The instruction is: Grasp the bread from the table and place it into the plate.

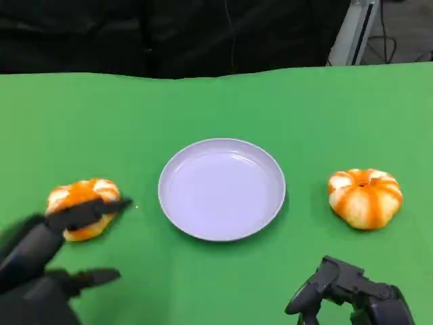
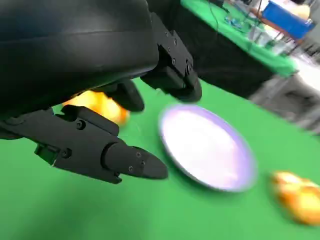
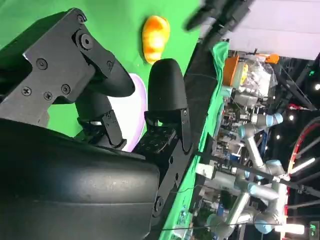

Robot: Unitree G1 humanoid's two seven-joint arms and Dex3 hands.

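Two orange-and-white pumpkin-shaped breads lie on the green table. The left bread is left of the lavender plate, and the right bread is right of it. The plate holds nothing. My left hand hovers at the left bread with its fingers spread, one finger crossing in front of the bread, and it grips nothing. The left wrist view shows that bread between the fingers, with the plate beyond. My right hand hovers near the front edge, holding nothing.
The green table ends at a dark background at the back. The right wrist view looks past my right hand's fingers over the plate to the left bread. Other robot arms and clutter stand beyond the table.
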